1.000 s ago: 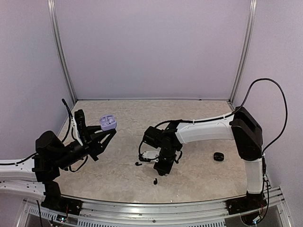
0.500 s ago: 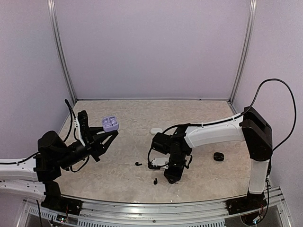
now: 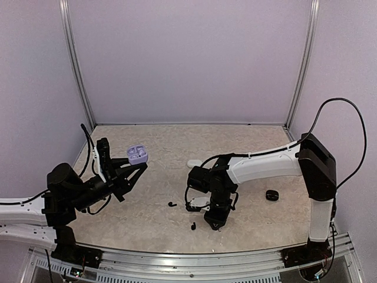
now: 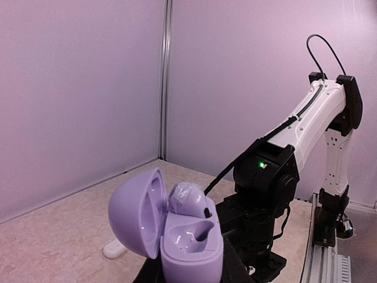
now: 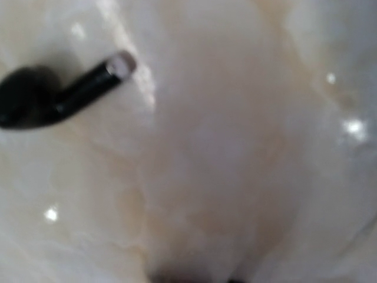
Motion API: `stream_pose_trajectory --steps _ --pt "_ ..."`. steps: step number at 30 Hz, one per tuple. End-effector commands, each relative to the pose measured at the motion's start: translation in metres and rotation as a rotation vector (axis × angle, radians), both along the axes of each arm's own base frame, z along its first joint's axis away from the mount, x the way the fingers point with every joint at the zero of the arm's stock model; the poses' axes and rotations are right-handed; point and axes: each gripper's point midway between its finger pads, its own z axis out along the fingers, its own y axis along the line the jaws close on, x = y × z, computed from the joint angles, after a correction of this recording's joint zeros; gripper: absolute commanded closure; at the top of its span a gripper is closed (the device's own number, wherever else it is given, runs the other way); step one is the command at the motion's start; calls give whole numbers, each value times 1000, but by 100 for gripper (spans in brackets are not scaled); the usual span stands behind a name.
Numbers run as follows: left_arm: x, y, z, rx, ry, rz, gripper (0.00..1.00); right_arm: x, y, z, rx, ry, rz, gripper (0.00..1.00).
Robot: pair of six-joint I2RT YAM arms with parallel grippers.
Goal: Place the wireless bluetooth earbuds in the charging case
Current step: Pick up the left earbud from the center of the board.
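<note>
Black earbud (image 5: 35, 103), stem upper-right; left end effector (image 3: 134, 165) grips lavender case (image 4: 188, 236); right end effector (image 3: 215, 223) unclear.

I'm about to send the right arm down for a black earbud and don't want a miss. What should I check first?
1. Lavender case lid open: ok.
2. Left gripper holding the case off the table: ok.
3. One socket in it free: ok.
4. Black earbud centred in the right wrist view: not ok, it sits upper left.
5. Right gripper open: cannot tell.
</note>
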Motion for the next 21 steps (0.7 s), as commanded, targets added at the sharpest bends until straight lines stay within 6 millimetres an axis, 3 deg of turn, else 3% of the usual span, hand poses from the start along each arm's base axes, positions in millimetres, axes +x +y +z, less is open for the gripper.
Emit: stream_pose_trajectory --steps 1,21 --pt "-1 2 10 -27 -15 -4 100 -5 -8 -2 -66 14 -27 70" --pt "-1 2 8 -28 -15 -7 100 -22 13 -1 7 69 30 75"
